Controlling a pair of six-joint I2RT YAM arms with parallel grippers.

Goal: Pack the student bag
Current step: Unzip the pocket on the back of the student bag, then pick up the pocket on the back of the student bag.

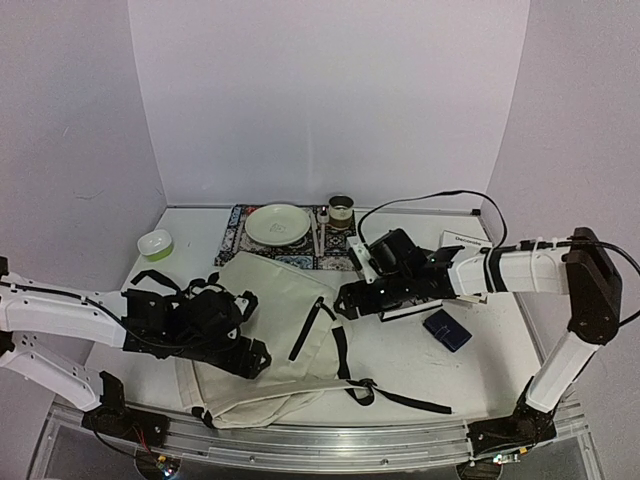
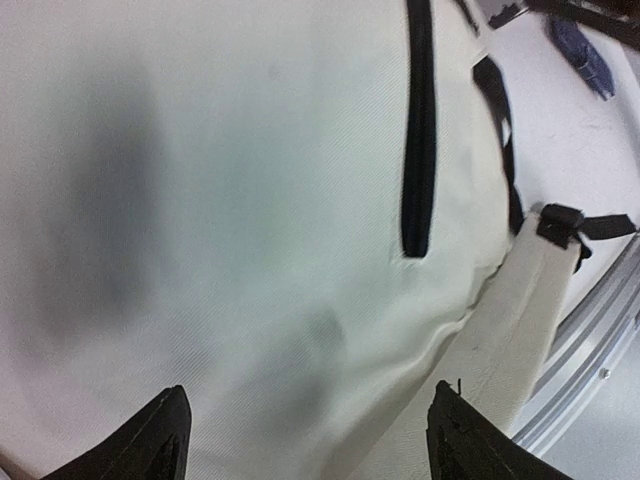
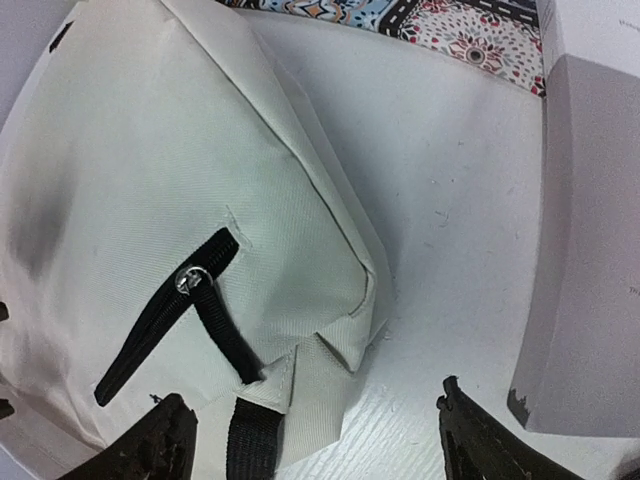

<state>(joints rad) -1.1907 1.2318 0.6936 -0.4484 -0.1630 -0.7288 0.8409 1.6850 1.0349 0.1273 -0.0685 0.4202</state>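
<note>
The student bag [image 1: 270,320] lies flat on the table, cream with black straps and a black zip [image 1: 310,328]. My left gripper [image 1: 252,356] hovers over its left half. In the left wrist view it [image 2: 310,440] stands open above plain cream fabric [image 2: 250,250], with a black zip [image 2: 417,130] further ahead. My right gripper [image 1: 343,300] sits at the bag's right edge. In the right wrist view it [image 3: 320,440] is open over a bag corner [image 3: 340,330], near a zip pull [image 3: 187,280] and a black strap [image 3: 250,440]. Nothing is held by either.
A patterned placemat [image 1: 238,232] at the back carries a green plate [image 1: 278,224] and a utensil [image 1: 316,236]; a can [image 1: 341,210] stands on its right end. A small green bowl [image 1: 155,243] sits at the left. A white box [image 3: 590,250] and a navy item [image 1: 447,329] lie to the right.
</note>
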